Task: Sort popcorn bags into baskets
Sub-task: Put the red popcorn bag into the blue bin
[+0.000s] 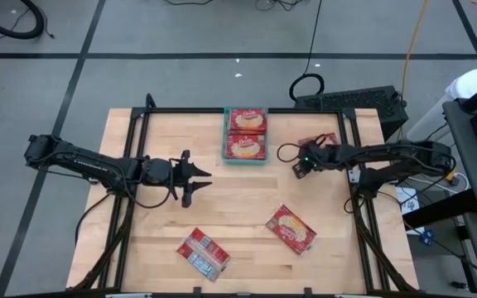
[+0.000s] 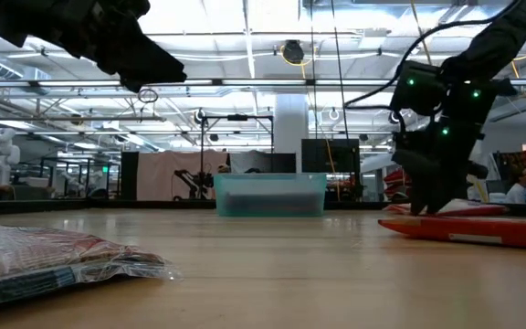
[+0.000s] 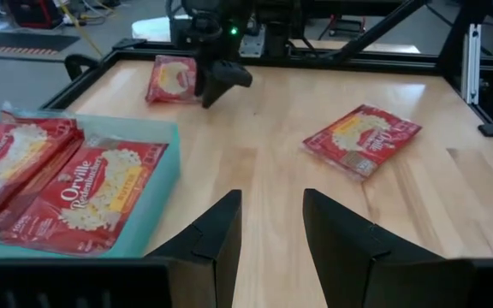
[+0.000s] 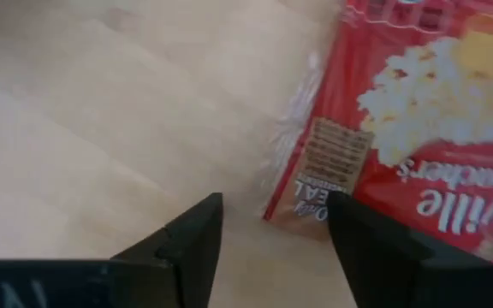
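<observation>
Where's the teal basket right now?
In the high view, the teal basket sits at the table's far edge, centred between both arms, holding more than two popcorn bags; the left pincer is its nearest neighbour.

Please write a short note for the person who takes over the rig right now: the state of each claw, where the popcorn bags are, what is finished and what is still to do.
Left claw: open, empty, raised over the table's middle, waiting.
Right claw: open, lowered to the edge of a popcorn bag lying right of the basket; nothing gripped yet.
Done: more than two bags lie in the teal basket at the table's far edge.
Left: the bag at the right claw, one bag toward the near right of the table, and one bag at the near edge, panel side up. All three are flat on the wood.
</observation>
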Tool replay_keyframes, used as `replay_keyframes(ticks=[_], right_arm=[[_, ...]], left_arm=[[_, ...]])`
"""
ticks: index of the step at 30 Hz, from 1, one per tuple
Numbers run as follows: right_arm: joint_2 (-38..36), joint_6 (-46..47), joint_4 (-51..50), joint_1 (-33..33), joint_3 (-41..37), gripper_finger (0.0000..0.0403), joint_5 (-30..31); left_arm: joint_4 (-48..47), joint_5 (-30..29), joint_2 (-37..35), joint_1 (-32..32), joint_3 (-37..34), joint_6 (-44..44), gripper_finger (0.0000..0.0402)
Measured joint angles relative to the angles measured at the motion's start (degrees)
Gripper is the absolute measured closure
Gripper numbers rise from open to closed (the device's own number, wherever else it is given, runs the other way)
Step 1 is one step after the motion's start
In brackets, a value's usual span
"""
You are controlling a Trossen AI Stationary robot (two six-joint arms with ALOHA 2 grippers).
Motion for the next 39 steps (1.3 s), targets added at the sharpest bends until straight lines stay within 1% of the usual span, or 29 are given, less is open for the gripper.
replay_keyframes(ticks=[3, 7, 10, 16, 19, 23, 27, 30, 32, 36, 39], right_arm=[[0.0, 0.3, 3.1, 1.9, -0.5, 0.0193, -2.1], [-0.6, 1.2, 4.4, 5.9, -0.4, 0.0196, -0.1], [-1.5, 1.3, 4.9, 9.0, 0.3, 0.0197, 4.3], [-1.7, -7.7, 5.5, 16.4, 0.0, 0.0197, 17.7], [-1.6, -11.1, 7.0, 19.2, -1.8, 0.0197, 20.7], [-1.6, -14.8, 16.2, 20.5, -6.9, 0.0197, 23.8], [-1.6, -19.4, 28.1, 19.8, -12.1, 0.0197, 25.0], [-1.5, -24.1, 33.8, 19.7, -14.4, 0.0197, 24.6], [-1.1, -27.6, 35.1, 19.6, -15.2, 0.0197, 23.5], [1.2, -32.6, 34.9, 19.6, -15.4, 0.0197, 23.5], [3.9, -36.7, 37.1, 19.6, -15.3, 0.0199, 24.2]], left_arm=[[0.0, -0.1, 0.0, 0.1, 0.0, 0.1, 0.0273], [0.0, -0.5, 0.0, 0.1, 0.0, 0.1, 0.0273], [0.0, -0.5, 0.0, 0.0, 0.0, 0.0, 0.0273], [0.0, -0.6, 0.0, 0.1, 0.0, -0.2, 0.0273], [0.0, -0.9, 0.0, 0.1, 0.0, 0.0, 0.0273], [0.0, -0.9, 0.0, 0.1, 0.0, 0.7, 0.0273], [0.0, -0.9, 0.0, 0.1, 0.0, 1.5, 0.0273], [-0.1, -0.9, 0.0, 0.1, 0.0, 1.6, 0.0273], [-0.1, -0.9, 0.0, 0.1, 0.0, 1.7, 0.0273], [0.0, -0.9, 0.0, 0.7, 0.0, 2.4, 0.0273], [0.0, -1.0, 0.0, 1.5, 0.0, 2.4, 0.0273]])
